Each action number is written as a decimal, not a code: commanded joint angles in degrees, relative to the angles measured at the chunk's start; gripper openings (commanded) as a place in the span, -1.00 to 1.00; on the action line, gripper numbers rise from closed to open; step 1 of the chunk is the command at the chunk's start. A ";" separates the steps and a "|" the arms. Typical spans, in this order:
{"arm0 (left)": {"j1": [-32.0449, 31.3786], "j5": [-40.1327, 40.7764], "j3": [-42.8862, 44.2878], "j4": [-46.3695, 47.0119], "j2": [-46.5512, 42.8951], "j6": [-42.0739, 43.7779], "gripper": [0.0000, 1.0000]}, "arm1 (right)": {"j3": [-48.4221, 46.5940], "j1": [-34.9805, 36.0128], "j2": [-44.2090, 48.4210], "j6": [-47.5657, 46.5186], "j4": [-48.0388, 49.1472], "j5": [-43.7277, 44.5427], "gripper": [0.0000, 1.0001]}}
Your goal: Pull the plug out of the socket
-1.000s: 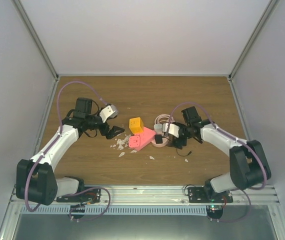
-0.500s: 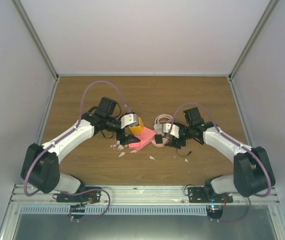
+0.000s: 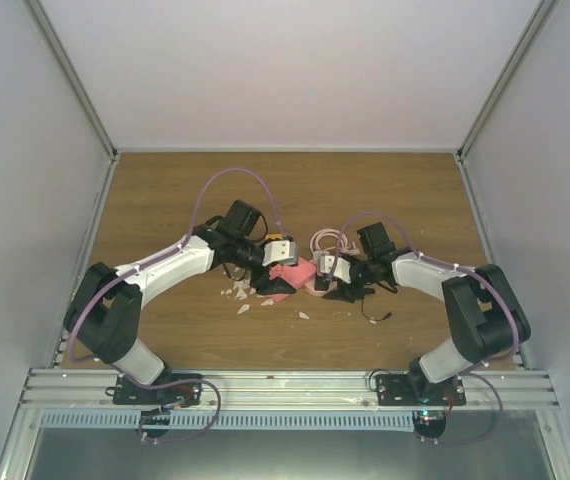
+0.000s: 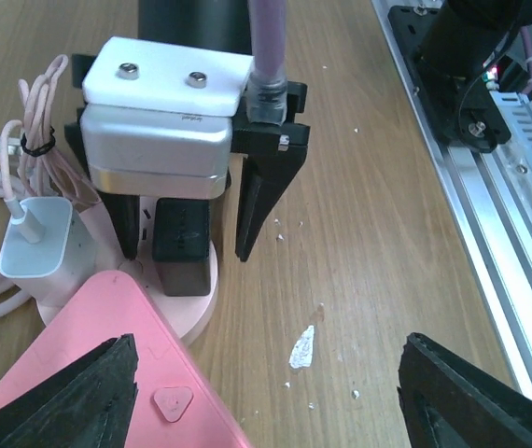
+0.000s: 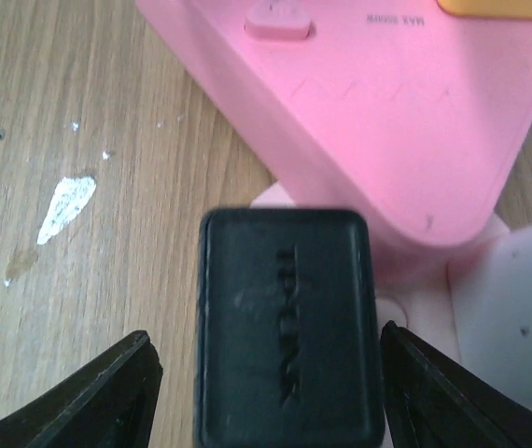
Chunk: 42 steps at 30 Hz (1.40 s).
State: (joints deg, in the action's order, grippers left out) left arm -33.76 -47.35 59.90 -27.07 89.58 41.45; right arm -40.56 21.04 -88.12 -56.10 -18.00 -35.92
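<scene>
Right hand (image 5: pixel 264 392), wide, straddles the black rectangular plastic plug (image 5: pixel 289 327); close squarely on its flanks, then pull straight away. Left hand (image 4: pixel 266 392), also wide, hovers over the flat pink plastic triangular socket (image 4: pixel 107 364) beneath it and should pin that to the wooden bench (image 4: pixel 369 187) first

Black plug (image 5: pixel 289 327) upright beside pink triangle socket (image 5: pixel 387 93).

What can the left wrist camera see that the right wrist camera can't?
Only the left wrist view shows the right gripper from outside, straddling the black plug, plus the coiled pink cable and the metal rail. Only the right wrist view shows a yellow edge at the top and the lettering on the plug. Both show the plug, the pink socket, the white charger and the wooden table.
</scene>
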 commanded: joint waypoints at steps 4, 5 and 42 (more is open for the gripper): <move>-2.32 -0.77 -1.62 6.90 0.55 3.53 0.49 | 0.20 1.30 -4.07 0.51 0.91 -4.14 0.27; -3.01 0.05 -1.41 7.68 0.97 3.28 0.48 | 0.48 1.27 -3.97 0.42 1.02 -4.30 0.27; -8.52 10.80 1.60 15.12 9.35 1.15 0.32 | -8.90 -16.73 -0.89 17.61 -13.42 -32.82 -0.45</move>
State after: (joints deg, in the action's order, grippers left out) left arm -41.80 -36.73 59.96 -14.20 98.06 42.48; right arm -49.34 4.69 -88.07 -49.67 -35.73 -65.65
